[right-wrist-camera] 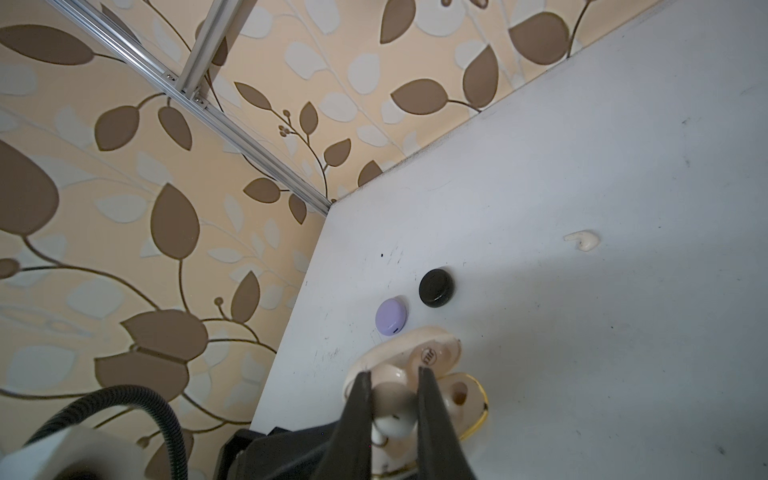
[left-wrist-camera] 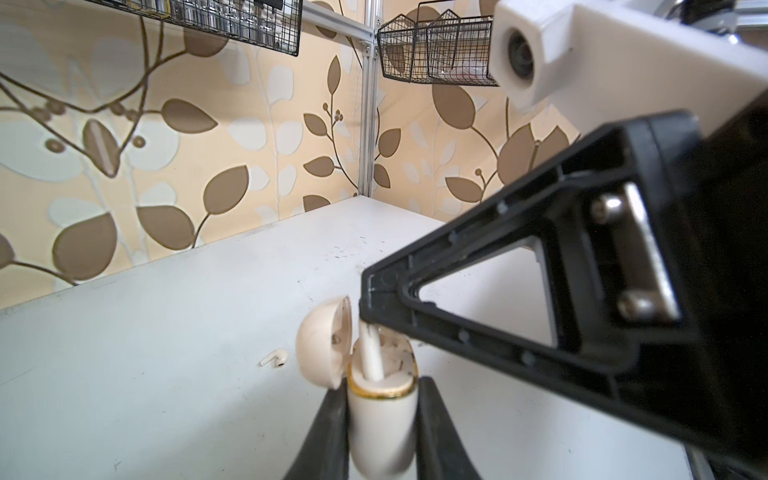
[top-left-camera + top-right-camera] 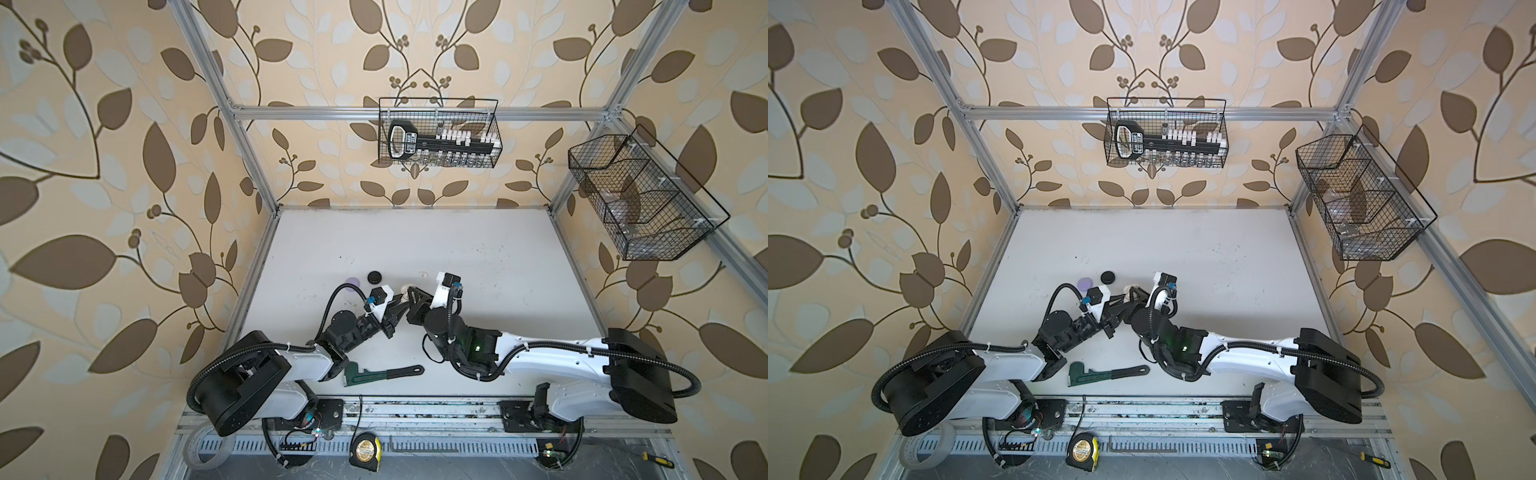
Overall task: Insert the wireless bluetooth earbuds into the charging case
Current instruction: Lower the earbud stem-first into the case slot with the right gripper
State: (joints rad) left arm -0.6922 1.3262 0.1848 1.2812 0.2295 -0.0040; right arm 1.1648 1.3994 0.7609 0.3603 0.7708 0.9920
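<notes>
Insertion under way: left fingers (image 2: 328, 436) clamped on the open charging case (image 2: 380, 432), right fingers (image 1: 357, 415) pinching a white earbud (image 2: 371, 353) stem-down at its socket, so next it likely needs a straight push, then release.

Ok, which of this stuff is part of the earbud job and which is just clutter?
Job: white case, lid open, held by left gripper; white earbud, held by right gripper at its mouth; loose white earbud on table; closed lilac case; closed black case.
Lying about: pipe wrench; tape measure; hex key; screwdriver.
</notes>
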